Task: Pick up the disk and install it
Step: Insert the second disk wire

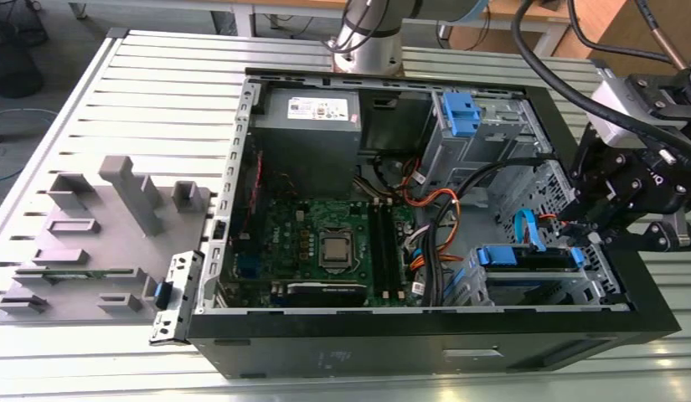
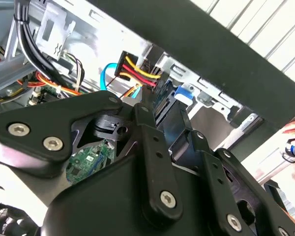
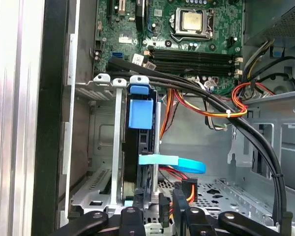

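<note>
We see the disk (image 1: pixel 528 257), edged in blue plastic, sitting upright in the perforated metal drive cage (image 1: pixel 546 289) of the open case (image 1: pixel 435 352). Our matte black gripper (image 1: pixel 619 226) hovers just beside it; its fingers are part open.

Black cables (image 3: pixel 246 128) and orange wires (image 3: pixel 221 105) cross the open space beside the drive cage (image 3: pixel 101 162). The disk (image 3: pixel 140 147) sits in its slot there, the gripper (image 1: pixel 608 230) just above the case rim (image 1: pixel 642 289).
</note>
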Action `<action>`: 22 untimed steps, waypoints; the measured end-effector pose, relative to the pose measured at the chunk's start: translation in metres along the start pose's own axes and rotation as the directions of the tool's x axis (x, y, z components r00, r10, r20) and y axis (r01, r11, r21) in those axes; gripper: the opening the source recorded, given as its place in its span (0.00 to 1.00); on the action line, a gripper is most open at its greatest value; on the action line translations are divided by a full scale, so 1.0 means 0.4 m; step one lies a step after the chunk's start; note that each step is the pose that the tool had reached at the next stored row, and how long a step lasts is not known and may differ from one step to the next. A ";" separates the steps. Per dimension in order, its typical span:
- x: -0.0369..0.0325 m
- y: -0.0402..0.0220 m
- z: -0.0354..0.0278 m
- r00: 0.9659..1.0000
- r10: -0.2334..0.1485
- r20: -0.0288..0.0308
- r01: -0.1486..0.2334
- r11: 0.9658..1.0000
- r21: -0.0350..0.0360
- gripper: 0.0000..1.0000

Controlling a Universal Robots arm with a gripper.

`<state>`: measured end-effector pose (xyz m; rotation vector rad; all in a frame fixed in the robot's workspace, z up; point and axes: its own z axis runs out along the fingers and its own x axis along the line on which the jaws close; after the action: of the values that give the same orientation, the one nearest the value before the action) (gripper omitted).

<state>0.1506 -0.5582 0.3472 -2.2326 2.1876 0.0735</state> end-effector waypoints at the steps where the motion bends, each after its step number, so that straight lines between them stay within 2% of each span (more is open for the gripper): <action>1: 0.000 -0.003 0.001 1.000 0.000 0.000 0.000 1.000 0.000 0.36; 8: 0.001 -0.023 0.007 1.000 0.000 -0.001 0.000 1.000 0.000 0.36; 13: 0.001 -0.025 0.019 1.000 0.000 -0.002 0.000 1.000 0.000 0.36; 22: 0.001 -0.025 0.020 1.000 0.000 -0.002 0.000 1.000 0.000 0.36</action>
<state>0.1607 -0.5582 0.3389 -2.2335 2.1886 0.0716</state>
